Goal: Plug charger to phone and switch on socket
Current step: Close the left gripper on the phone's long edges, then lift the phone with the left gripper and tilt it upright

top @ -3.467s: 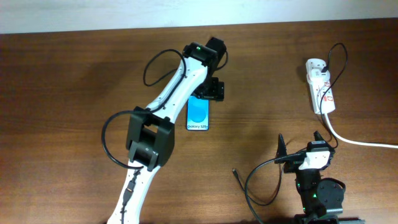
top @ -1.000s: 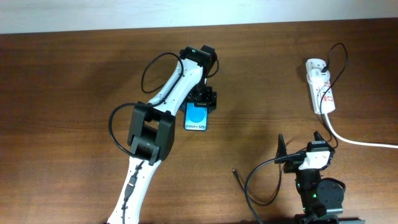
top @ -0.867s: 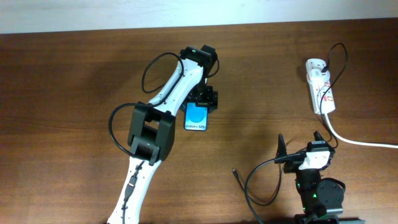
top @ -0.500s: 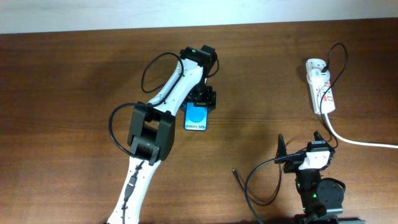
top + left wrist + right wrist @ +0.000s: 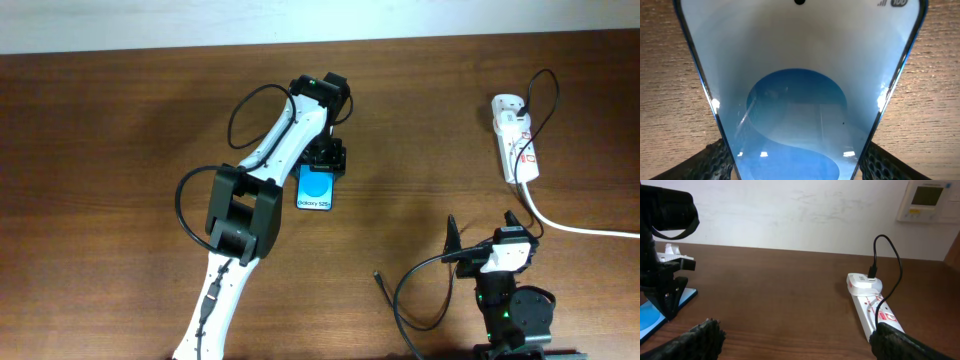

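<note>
The phone (image 5: 316,189) lies screen up on the brown table (image 5: 120,150), its blue screen filling the left wrist view (image 5: 797,115). My left gripper (image 5: 327,160) is closed over the phone's far end, with a finger pad (image 5: 715,160) against each long edge. The socket (image 5: 517,140) lies at the far right and also shows in the right wrist view (image 5: 872,311). The charger cable (image 5: 396,310) curls on the table by the right arm's base, its plug tip (image 5: 378,275) lying loose. My right gripper (image 5: 487,232) is open and empty, its jaws wide apart (image 5: 805,345).
A white adapter (image 5: 864,282) with a black lead looping upward sits in the socket's far end. The socket's thick white cord (image 5: 585,229) runs off the right edge. A white wall (image 5: 790,210) with a thermostat (image 5: 926,200) stands behind the table.
Since 3.5 s ago my left gripper has moved nearer and a little left along the phone, and the phone shifted slightly. In the last second my left gripper has closed on the phone.
</note>
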You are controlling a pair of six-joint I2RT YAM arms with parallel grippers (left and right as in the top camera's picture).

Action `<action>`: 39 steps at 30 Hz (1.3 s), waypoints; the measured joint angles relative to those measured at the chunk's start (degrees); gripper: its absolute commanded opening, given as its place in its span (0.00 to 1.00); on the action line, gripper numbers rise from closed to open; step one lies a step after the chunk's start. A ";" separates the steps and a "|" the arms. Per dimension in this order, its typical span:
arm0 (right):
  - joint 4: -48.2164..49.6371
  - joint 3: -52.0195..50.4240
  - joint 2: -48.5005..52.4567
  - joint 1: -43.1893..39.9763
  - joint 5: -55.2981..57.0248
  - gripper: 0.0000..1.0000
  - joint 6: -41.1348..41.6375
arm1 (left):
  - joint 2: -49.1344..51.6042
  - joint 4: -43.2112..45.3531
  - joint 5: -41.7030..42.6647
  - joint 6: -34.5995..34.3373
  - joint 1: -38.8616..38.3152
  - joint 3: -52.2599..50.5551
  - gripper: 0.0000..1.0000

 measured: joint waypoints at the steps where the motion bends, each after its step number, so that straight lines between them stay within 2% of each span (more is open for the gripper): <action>1: -0.02 0.00 0.00 0.00 0.00 0.99 0.00 | 0.00 -0.11 0.00 0.02 0.00 0.00 0.73; 7: 0.00 0.00 0.00 0.00 0.00 0.98 0.00 | 0.57 -1.53 0.15 0.02 0.00 1.29 0.72; 19: 0.00 0.00 0.00 0.00 0.00 0.98 0.02 | 3.04 -7.63 0.85 0.02 0.00 10.10 0.71; 34: -0.02 0.00 -0.02 0.00 0.00 0.98 0.00 | 3.06 -13.29 0.92 0.02 0.74 13.51 0.72; 39: -0.02 0.00 0.00 0.00 0.00 0.98 -0.02 | 3.04 -13.46 4.04 0.04 3.30 13.51 0.72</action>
